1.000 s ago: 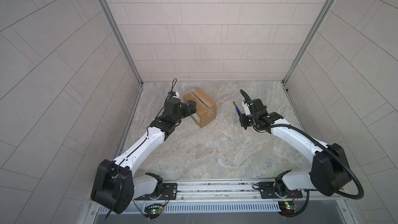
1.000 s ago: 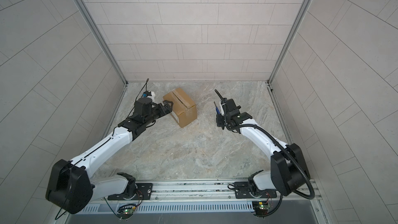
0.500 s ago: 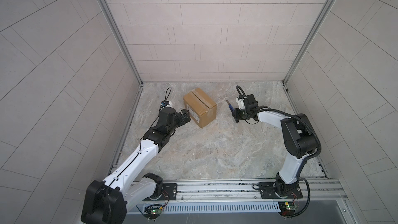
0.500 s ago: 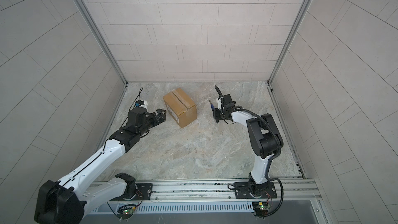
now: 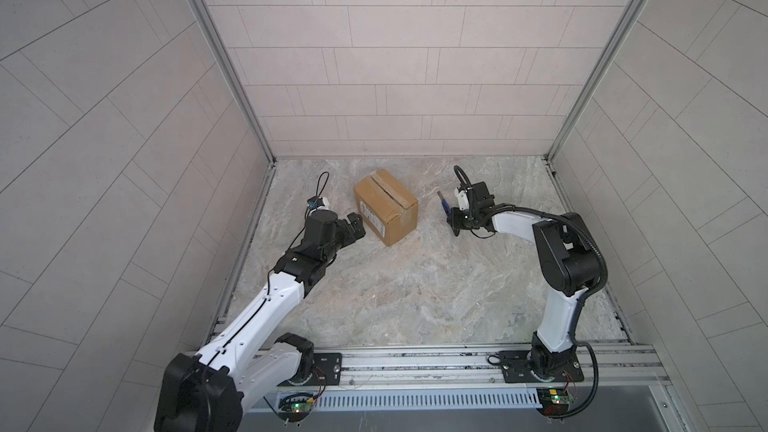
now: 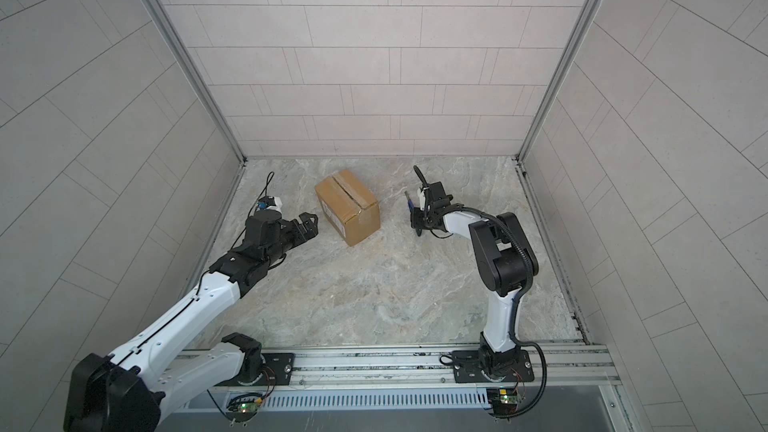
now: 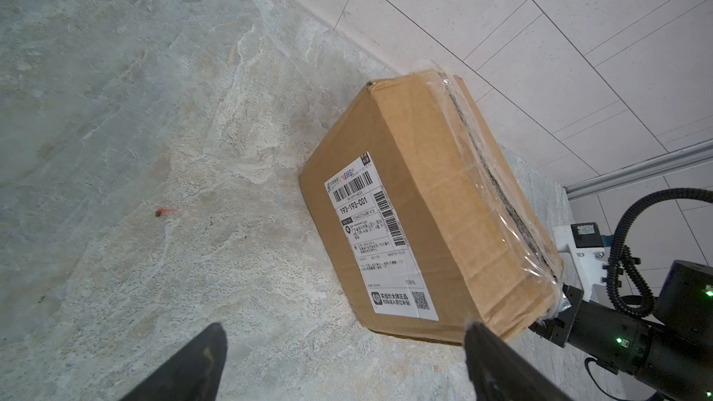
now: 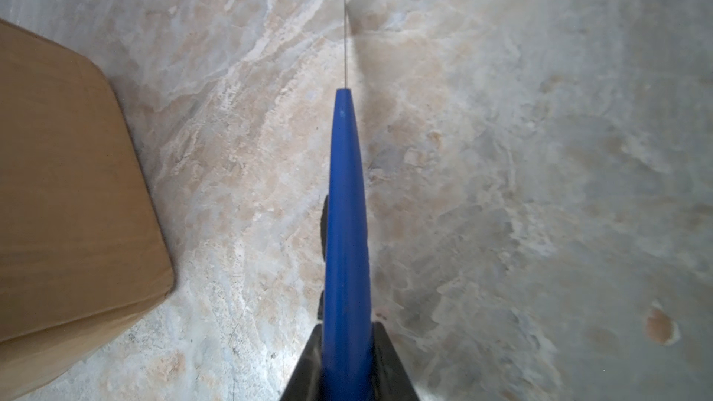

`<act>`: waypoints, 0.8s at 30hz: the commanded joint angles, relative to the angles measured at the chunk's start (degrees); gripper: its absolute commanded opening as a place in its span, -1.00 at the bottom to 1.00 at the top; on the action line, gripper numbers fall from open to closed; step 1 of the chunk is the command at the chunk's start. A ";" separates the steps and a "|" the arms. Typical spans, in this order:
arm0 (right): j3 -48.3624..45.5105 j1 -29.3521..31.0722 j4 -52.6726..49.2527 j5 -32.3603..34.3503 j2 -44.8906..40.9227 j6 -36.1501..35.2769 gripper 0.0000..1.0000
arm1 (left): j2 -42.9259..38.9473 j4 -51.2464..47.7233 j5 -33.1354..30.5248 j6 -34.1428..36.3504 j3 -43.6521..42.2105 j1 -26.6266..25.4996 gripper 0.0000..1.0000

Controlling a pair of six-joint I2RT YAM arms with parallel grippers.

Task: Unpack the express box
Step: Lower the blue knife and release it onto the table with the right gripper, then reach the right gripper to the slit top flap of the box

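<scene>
Nearest me, my left pincer [image 7: 343, 360] hangs released, jaws wide and holding nothing, aimed at the labelled side of the box [image 7: 424, 206]. It sits just beside that side without touching it. I judge it is set there to steady the box or to get at a flap.

A little farther off, on the other side, my right pincer [image 8: 345, 341] is clenched on the handle of the blue knife [image 8: 345, 225]. The thin blade sticks out ahead of the handle and is angled down toward the bare bench [image 8: 501, 148], beside the box but clear of it. My guess is that keeping the edge off to that side leaves the left arm free to work.

The box stands flat on the bench between the two pincers, towards the back wall [image 5: 395, 76], turned corner-on to me. Its flaps are down. The taped seam on top looks slit along its length, though glare on the tape keeps me from being sure. If so, lifting the flaps comes next.

Count: two arms, two pincers, one box with one white label [image 7: 382, 241], one knife. I see no contents out.
</scene>
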 commanded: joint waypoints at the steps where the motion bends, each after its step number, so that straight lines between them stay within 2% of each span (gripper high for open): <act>1: 0.16 -0.36 -0.45 2.54 0.73 0.99 -0.41 | 0.33 -0.63 -0.41 -0.09 0.16 0.30 0.98; 7: -0.56 -0.65 -0.80 3.64 -1.62 1.74 -0.23 | 1.89 0.64 0.80 -0.11 0.99 0.28 0.99; 14: 1.37 0.44 -8.06 7.58 -15.61 -0.92 0.06 | 7.97 2.08 3.72 1.04 5.18 0.30 0.98; 20: 3.71 10.49 -13.04 17.69 -25.95 -8.50 0.25 | 13.64 5.17 6.12 0.94 9.55 0.30 0.97; 24: 8.57 18.03 -17.96 23.09 -27.71 -12.16 0.35 | 18.78 6.30 7.29 0.98 12.90 0.30 0.96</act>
